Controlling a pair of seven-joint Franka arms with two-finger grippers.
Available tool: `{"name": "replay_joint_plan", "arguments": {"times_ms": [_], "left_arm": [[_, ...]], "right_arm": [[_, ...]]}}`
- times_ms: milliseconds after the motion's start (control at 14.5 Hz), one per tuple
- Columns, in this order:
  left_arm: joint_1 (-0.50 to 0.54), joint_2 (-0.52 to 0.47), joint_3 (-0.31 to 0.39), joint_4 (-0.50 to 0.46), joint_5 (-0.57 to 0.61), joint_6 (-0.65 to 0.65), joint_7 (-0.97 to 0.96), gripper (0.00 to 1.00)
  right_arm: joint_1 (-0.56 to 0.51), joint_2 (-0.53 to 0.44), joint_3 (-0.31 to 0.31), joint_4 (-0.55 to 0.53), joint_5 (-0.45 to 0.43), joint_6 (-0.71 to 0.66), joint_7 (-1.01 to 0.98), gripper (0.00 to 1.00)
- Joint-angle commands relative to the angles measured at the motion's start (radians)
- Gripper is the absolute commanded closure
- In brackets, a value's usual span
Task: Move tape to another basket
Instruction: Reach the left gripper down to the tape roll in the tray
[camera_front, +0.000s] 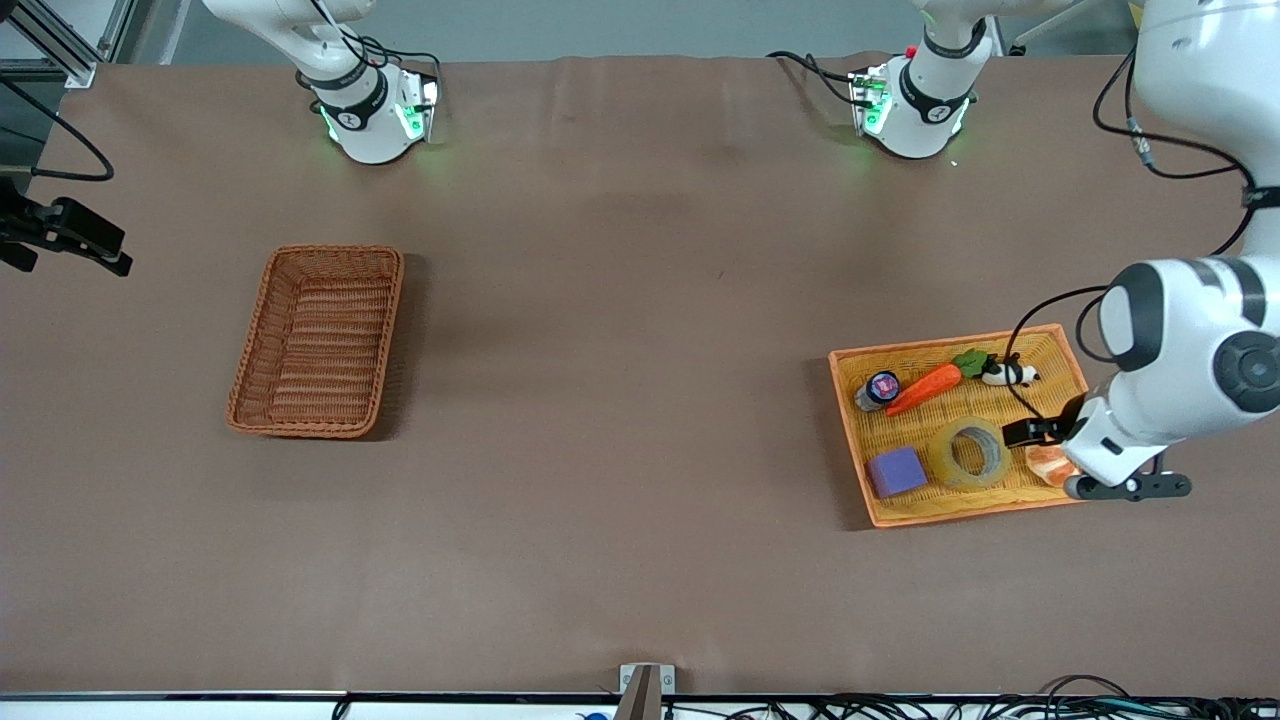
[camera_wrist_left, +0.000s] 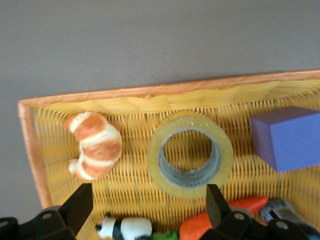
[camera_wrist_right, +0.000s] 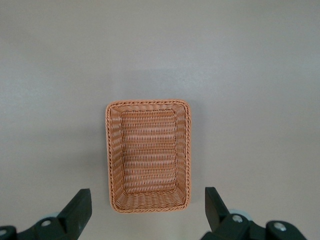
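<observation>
The tape (camera_front: 968, 452) is a yellowish translucent ring lying flat in the flat yellow tray (camera_front: 950, 341) at the left arm's end of the table. It also shows in the left wrist view (camera_wrist_left: 190, 153). My left gripper (camera_front: 1035, 432) is open and empty well above the tray, beside the tape, between it and a toy croissant (camera_front: 1050, 465). In its wrist view the left gripper (camera_wrist_left: 147, 195) has wide-spread jaws short of the tape. The reddish-brown wicker basket (camera_front: 318, 340) stands empty at the right arm's end. My right gripper (camera_wrist_right: 147, 197) is open and empty, high above the basket (camera_wrist_right: 148, 155).
The tray also holds a purple block (camera_front: 897, 472), a toy carrot (camera_front: 925, 388), a small round jar (camera_front: 880, 388) and a toy panda (camera_front: 1010, 374). The black device (camera_front: 65, 235) at the front view's edge at the right arm's end is my right gripper.
</observation>
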Motion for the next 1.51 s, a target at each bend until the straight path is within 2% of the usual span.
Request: {"name": "replay_joint_plan", "arguments": {"times_ms": [0, 481, 619, 688, 894, 1100, 1444], "left_arm": [[0.003, 0.058, 0.000, 0.013, 0.012, 0.047, -0.002, 0.00], [0.006, 0.145, -0.002, 0.004, 0.009, 0.050, 0.001, 0.00], [0.009, 0.166, -0.002, -0.001, 0.008, 0.076, -0.007, 0.05], [0.008, 0.170, -0.001, -0.001, 0.006, 0.078, -0.008, 0.13], [0.012, 0.170, -0.002, -0.001, 0.000, 0.078, -0.011, 0.63], [0.012, 0.170, -0.002, -0.001, -0.003, 0.078, -0.019, 0.98], [0.009, 0.138, -0.002, 0.019, 0.008, 0.064, -0.071, 1.00]], "right_arm": [[-0.002, -0.012, -0.001, -0.010, 0.023, -0.002, -0.007, 0.00], [-0.002, -0.012, -0.001, -0.010, 0.023, -0.002, -0.009, 0.00], [0.000, -0.013, -0.001, -0.010, 0.023, -0.002, -0.007, 0.00], [0.000, -0.012, -0.001, -0.010, 0.023, -0.002, -0.007, 0.00], [0.000, -0.012, -0.002, -0.009, 0.023, 0.001, -0.009, 0.00], [0.000, -0.012, -0.001, -0.009, 0.023, -0.002, -0.007, 0.00], [0.000, -0.012, -0.002, -0.009, 0.023, -0.002, -0.009, 0.00]]}}
